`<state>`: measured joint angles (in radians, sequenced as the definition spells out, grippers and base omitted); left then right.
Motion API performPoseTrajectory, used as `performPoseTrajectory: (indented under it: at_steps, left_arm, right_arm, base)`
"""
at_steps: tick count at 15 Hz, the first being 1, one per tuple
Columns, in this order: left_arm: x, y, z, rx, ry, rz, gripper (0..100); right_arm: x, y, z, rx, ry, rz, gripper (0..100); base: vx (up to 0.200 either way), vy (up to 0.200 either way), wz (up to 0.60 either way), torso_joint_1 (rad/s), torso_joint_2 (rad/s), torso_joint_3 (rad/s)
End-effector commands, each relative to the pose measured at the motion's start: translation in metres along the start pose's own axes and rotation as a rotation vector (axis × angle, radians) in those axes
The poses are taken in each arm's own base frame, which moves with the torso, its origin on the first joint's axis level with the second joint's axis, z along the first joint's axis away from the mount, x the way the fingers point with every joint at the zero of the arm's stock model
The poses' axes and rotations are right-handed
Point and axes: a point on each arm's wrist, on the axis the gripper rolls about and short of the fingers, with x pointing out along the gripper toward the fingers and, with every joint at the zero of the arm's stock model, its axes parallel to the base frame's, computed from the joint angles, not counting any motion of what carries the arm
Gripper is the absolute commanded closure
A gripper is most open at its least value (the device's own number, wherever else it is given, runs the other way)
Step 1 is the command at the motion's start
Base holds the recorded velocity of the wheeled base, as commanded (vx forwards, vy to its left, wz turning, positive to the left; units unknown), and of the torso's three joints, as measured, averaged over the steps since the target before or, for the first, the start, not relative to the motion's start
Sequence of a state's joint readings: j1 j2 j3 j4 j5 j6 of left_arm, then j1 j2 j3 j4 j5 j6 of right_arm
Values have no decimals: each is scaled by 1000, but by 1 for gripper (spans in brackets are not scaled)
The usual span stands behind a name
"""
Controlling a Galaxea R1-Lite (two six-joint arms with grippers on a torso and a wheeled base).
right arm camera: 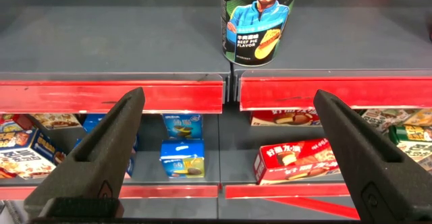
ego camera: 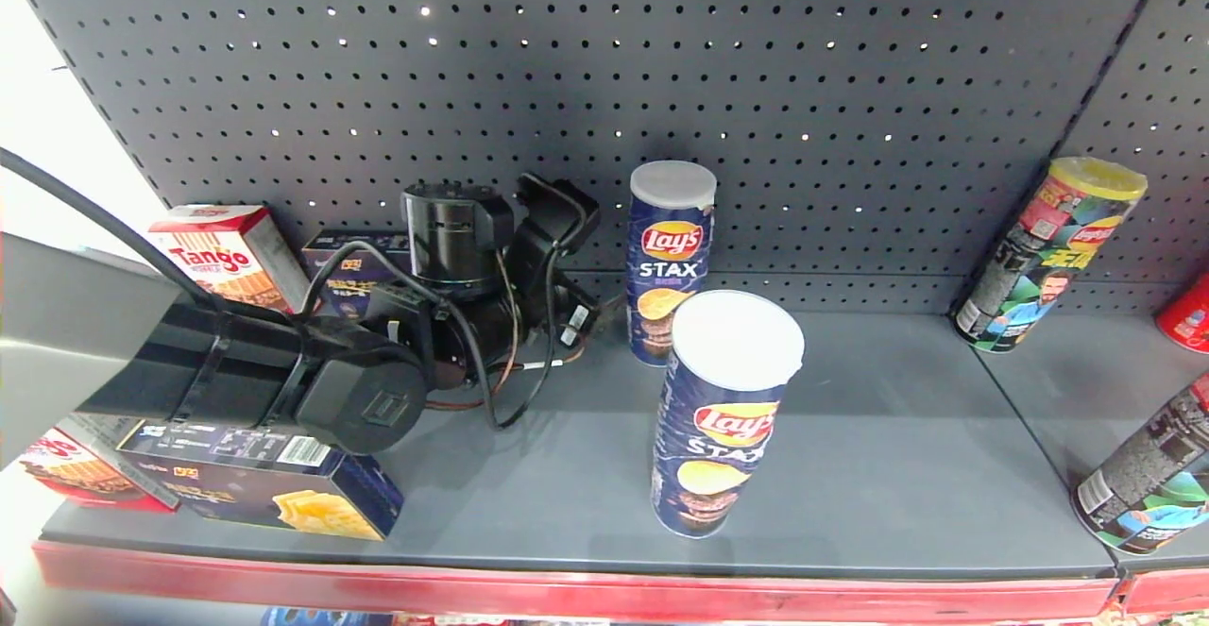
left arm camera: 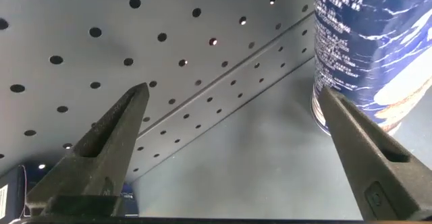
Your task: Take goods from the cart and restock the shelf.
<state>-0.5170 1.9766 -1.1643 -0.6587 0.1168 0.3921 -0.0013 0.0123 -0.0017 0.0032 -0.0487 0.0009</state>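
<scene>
Blue white-lidded can (ego camera: 723, 418) stands upright; left hand (left arm camera: 233, 89) and right hand (right arm camera: 229, 92) spread apart

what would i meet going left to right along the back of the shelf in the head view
red wafer box → dark blue box, partly hidden → left arm → blue chip can → yellow-lidded can → red container cut off at the edge
</scene>
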Motion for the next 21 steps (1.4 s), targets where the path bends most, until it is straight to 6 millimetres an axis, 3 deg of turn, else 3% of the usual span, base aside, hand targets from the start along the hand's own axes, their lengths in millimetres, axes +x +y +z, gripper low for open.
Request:
performPoseTrajectory:
  at_steps: [1, 4, 7, 10, 16, 17, 18, 19, 21]
  left_arm:
    - [-16, 15, 12, -18, -34, 33, 0]
    - [-47, 42, 38, -38, -111, 98, 0]
    - [-80, 51, 47, -81, -145, 123, 0]
    - [-114, 56, 53, -112, -163, 184, 0]
    - [-146, 54, 54, -110, -185, 190, 0]
    - [-155, 51, 50, -111, -171, 204, 0]
    - [-160, 50, 48, -113, -169, 205, 0]
    - [-165, 48, 45, -115, -163, 202, 0]
    - [-175, 47, 35, -118, -146, 207, 0]
  right_arm:
    - [0, 0, 0, -1, 2, -1, 0]
    - [0, 0, 0, -1, 2, -1, 0]
    - [0, 0, 0, 1, 2, -1, 0]
    - [0, 0, 0, 1, 2, -1, 0]
    - [0, 1, 0, -5, 0, 35, 0]
    - [-3, 1, 14, 30, -52, 26, 0]
    - [-6, 0, 50, 114, -76, 36, 0]
    - [0, 1, 64, 148, -5, 52, 0]
    - [3, 4, 88, 49, 1, 271, 0]
  base:
    - [0, 0, 0, 0, 0, 0]
    - [0, 0, 0, 0, 0, 0]
    - [0, 0, 0, 0, 0, 0]
    - [0, 0, 0, 0, 0, 0]
    - [0, 0, 0, 0, 0, 0]
    - [0, 0, 0, 0, 0, 0]
    - [0, 0, 0, 0, 0, 0]
    - [0, 0, 0, 0, 0, 0]
    - [0, 0, 0, 0, 0, 0]
